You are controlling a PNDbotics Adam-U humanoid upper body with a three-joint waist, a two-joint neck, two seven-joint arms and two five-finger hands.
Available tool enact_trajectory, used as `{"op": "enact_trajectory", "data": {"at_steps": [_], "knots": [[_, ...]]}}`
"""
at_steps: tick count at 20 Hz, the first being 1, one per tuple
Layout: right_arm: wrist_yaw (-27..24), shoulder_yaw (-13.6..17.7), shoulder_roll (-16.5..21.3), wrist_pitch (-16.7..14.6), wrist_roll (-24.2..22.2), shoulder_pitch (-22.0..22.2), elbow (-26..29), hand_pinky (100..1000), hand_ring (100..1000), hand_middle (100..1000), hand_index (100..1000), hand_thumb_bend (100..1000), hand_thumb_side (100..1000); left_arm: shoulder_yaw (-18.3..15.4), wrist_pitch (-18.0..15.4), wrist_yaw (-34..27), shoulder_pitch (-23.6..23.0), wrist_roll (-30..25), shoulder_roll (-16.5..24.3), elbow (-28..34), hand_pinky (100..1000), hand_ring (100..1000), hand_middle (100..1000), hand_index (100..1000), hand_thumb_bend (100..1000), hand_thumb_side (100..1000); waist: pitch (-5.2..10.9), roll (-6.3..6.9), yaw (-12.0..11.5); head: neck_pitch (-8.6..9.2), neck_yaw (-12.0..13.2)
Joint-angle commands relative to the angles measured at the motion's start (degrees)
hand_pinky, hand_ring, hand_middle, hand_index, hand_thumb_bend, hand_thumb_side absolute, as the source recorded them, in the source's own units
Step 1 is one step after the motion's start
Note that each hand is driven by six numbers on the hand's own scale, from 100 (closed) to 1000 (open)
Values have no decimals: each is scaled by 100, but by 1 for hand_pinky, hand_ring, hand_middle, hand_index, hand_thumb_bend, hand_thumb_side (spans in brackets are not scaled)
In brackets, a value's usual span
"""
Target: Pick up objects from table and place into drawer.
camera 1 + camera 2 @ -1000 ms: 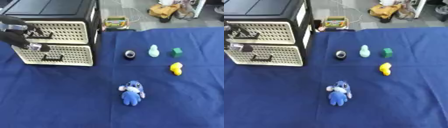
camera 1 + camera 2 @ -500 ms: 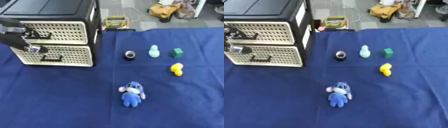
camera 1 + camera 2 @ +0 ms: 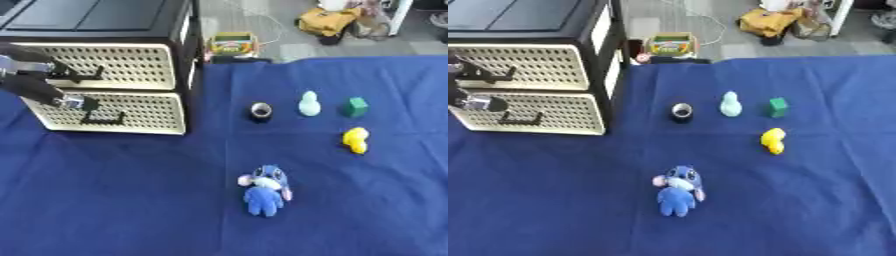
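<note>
- Since a second ago my left hand [image 3: 39, 85] has edged a little nearer the drawer front, while the toys on the cloth have stayed where they were.
- My left hand sits at the left side of the drawer unit [image 3: 105, 75], over the cream perforated fronts, about where the upper drawer [image 3: 122, 65] meets the lower drawer [image 3: 114, 112].
- My fingers look bent inward close to the upper drawer's black handle [image 3: 83, 76], but I cannot tell whether they actually hold it.
- Both drawers appear closed, their fronts flush with the black frame.
- My right hand shows in neither view.
- On the blue cloth [image 3: 131, 200], a blue plush toy [image 3: 264, 190] lies near the middle, closest to me.
- Farther back, a small black and silver ring-shaped thing [image 3: 260, 111] lies to the right of the drawer unit.
- Just beside it to the right stands a pale teal figure [image 3: 308, 104], and then a green block [image 3: 354, 107].
- A yellow toy [image 3: 355, 140] lies in front of the green block, apart from it.
</note>
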State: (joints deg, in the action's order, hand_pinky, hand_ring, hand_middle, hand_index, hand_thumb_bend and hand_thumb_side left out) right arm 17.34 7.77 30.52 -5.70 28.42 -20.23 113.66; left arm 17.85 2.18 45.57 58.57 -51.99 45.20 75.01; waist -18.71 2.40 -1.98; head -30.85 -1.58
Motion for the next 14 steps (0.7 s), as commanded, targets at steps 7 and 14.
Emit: {"op": "enact_trajectory", "data": {"at_steps": [7, 14], "knots": [[46, 63, 127, 1, 9, -56, 93, 564, 592, 539, 770, 320, 949, -91, -7, 126, 88, 2, 71, -45, 100, 100, 100, 869, 506, 962, 97, -12, -5, 61, 35], [37, 73, 132, -1, 14, -44, 93, 566, 592, 540, 771, 314, 949, -99, -78, 91, -7, 2, 199, 104, 100, 100, 100, 801, 506, 946, 143, -18, -49, -15, -7]]}}
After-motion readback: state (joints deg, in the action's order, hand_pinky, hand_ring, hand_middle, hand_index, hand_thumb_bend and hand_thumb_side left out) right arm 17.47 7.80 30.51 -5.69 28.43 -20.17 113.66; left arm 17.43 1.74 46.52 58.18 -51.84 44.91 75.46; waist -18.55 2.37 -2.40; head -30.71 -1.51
